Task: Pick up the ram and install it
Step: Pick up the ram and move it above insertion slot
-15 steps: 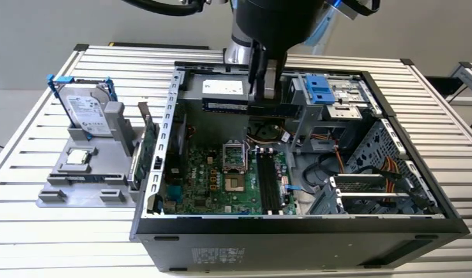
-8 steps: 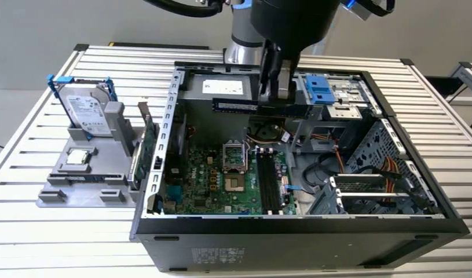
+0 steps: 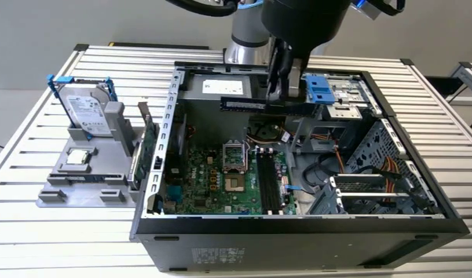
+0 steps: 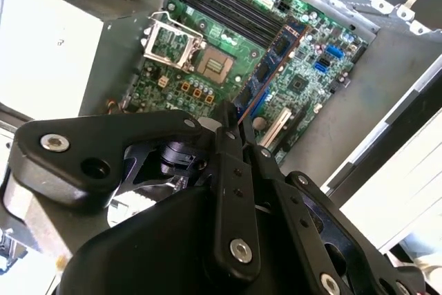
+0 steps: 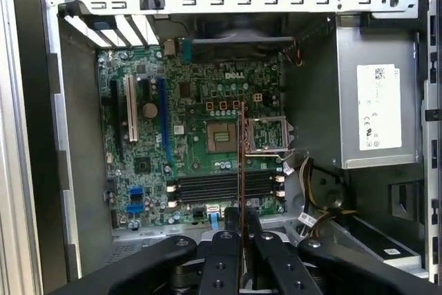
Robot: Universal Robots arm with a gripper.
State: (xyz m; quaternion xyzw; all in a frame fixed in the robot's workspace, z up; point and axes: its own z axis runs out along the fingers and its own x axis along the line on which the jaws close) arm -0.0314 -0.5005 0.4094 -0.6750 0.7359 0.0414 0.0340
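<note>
gripper [image 3: 284, 99] is clamped on the ram [image 3: 244, 104], fingers closed on it off-centre, toward one end. Stick is held level in the upper centre of the exterior view, over the open PC case [image 3: 297, 237]. It hangs above the motherboard [image 3: 212, 179], clear of it and not seated. The memory slots [image 3: 268, 184] are lower centre of that frame, well below the stick

first wrist view: ram [image 5: 241, 157] shows edge-on as a thin line coming out from between the two fingers [image 5: 224, 246]. In the picture it crosses the memory slots [image 5: 221, 186] at a right angle and ends by the CPU socket [image 5: 224, 132]. The socket's latch frame is flipped open

second wrist view: ram [image 4: 276, 60] shows its face with the chips visible, sticking out of the gripper [image 4: 235, 121] over the motherboard [image 4: 304, 81]

power supply [image 3: 220, 87] sits just behind the stick in the exterior view

exterior view's left: grey rack [image 3: 81, 194] on the slatted table [image 3: 35, 243]. It holds the hard drive [image 3: 89, 110] upright and the processor chip [image 3: 79, 155] flat, both outside the case and well apart from the ram
</note>
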